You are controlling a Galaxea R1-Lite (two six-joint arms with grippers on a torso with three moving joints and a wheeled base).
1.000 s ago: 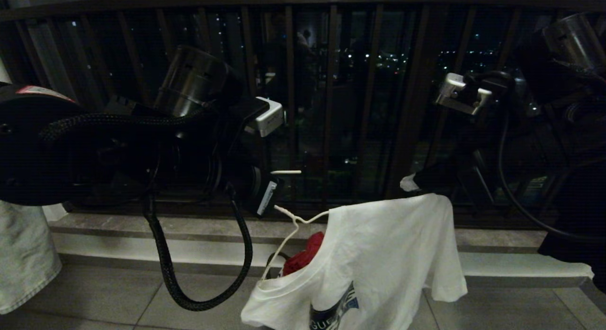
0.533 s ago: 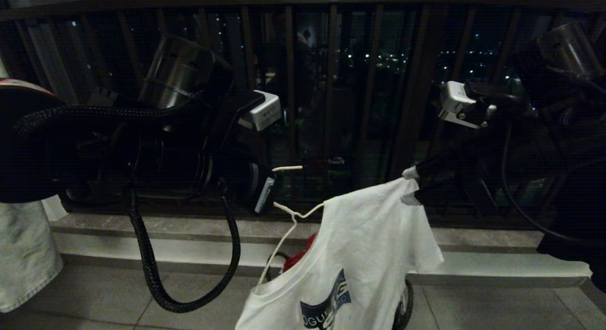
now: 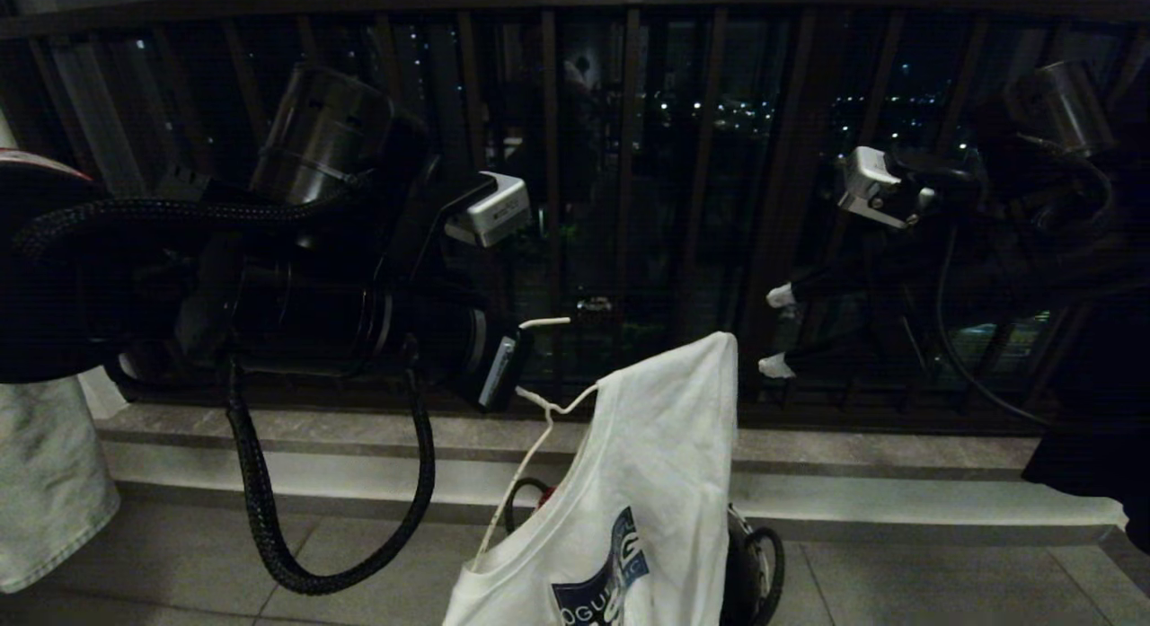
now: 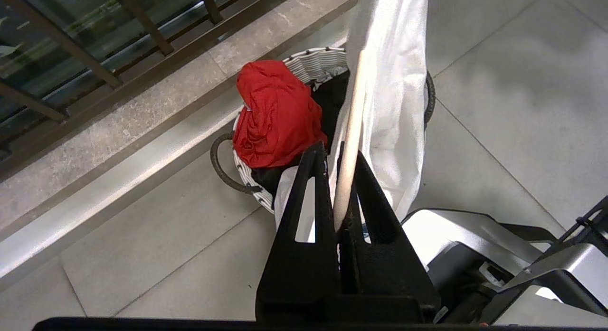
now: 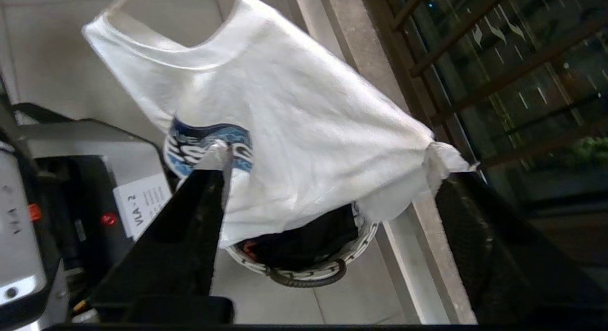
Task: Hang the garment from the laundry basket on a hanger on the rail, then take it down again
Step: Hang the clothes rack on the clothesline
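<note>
Left end effector [image 4: 341, 179], pressed together on the cream wire of the hanger [image 3: 530, 428], which it holds up before the dark railing [image 3: 629, 159]. The T-shirt [image 3: 656, 464] drapes from the hanger, logo outward, hanging over the basket [image 4: 313, 62] on the tiled floor [image 4: 498, 108]; a red cloth [image 4: 275, 112] lies in the basket. Right end effector [image 3: 780, 331], spread wide, stands just beside the T-shirt's raised shoulder; the sleeve tip only overlaps one finger in the right wrist view, clear of it. Pale denim [image 3: 45, 482] hangs at far left.
</note>
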